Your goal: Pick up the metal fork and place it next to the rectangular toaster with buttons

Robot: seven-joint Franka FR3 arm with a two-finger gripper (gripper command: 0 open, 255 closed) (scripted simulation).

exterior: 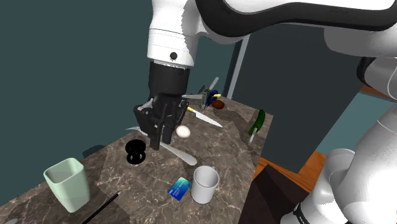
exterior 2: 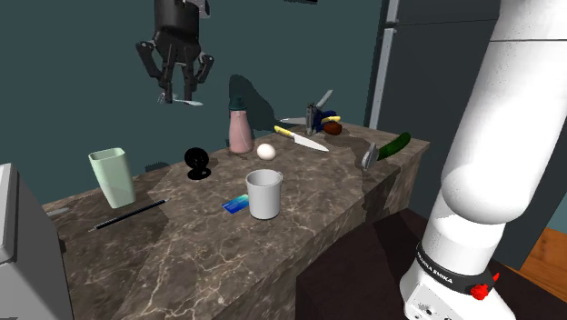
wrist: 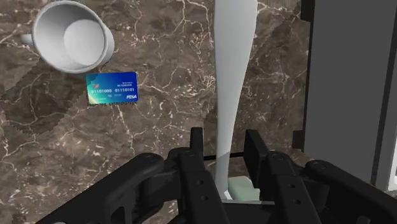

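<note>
**Fork's off the counter, pinched in the gripper**

The black gripper (exterior 2: 179,95) is squeezed down narrow on the pale grey fork (wrist: 234,76). Both fingers (wrist: 197,145) press on it near the head end, and the long handle sticks out past the fingertips. It hangs well clear above the brown marble worktop (exterior 2: 300,227). The wrist view has bare marble straight under it, with the white mug (wrist: 71,36) and the blue card (wrist: 112,88) just beside each other off to one side. Both sit near the worktop's front edge. Toward one end there's a mint green cup (exterior 2: 113,176) with a black pencil (exterior 2: 127,215) near it. An egg (exterior 2: 265,151) and a pink bottle (exterior 2: 240,127) are closer to the back edge. A knife (exterior 2: 303,140) and a cucumber (exterior 2: 395,145) lie toward the other end.
</note>
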